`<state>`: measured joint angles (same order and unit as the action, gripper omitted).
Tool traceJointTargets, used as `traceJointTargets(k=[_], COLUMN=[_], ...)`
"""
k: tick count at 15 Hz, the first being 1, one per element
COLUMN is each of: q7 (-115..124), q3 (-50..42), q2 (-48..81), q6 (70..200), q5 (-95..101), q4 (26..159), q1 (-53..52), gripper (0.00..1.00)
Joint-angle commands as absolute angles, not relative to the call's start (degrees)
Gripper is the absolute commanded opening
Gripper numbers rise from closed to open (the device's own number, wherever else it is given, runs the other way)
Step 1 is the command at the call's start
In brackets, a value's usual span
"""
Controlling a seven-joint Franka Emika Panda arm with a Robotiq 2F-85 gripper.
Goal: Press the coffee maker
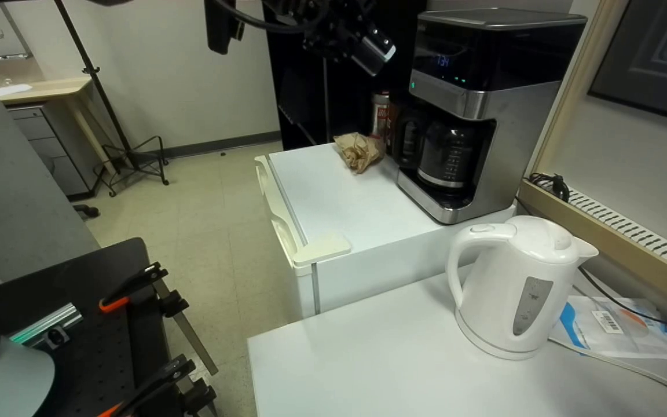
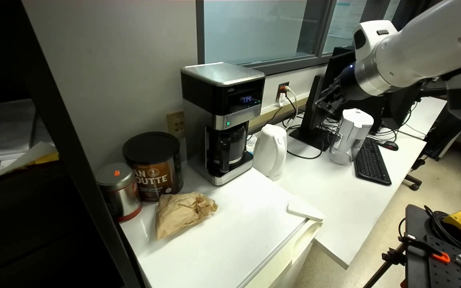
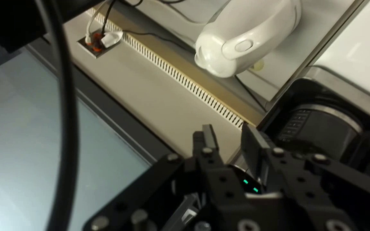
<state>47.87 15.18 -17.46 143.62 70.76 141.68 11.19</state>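
Coffee maker (image 2: pixel 220 116): we count one
Kettle (image 1: pixel 510 295): one
Pitcher (image 2: pixel 350 137): one
Canisters (image 2: pixel 153 168) near an edge of the worktop (image 2: pixel 234 230): two
Paper bag (image 2: pixel 184 212): one
Keyboard (image 2: pixel 371 162): one

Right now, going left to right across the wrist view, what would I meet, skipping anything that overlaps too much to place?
Thick black cable → wall outlet with plugs → white kettle → coffee maker's dark carafe.
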Motion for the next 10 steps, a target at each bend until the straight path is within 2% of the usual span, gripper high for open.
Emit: traceJointTargets(k=[1,10], q7=[59.1,77.58], q3=[12.11,5.34], q2=[-12.55,-2.21], q6=[142.2,142.05], q5=[83.79,100.6], q4=[137.17,130.42], q1=[7.34,0.52], gripper=[0.01,0.0])
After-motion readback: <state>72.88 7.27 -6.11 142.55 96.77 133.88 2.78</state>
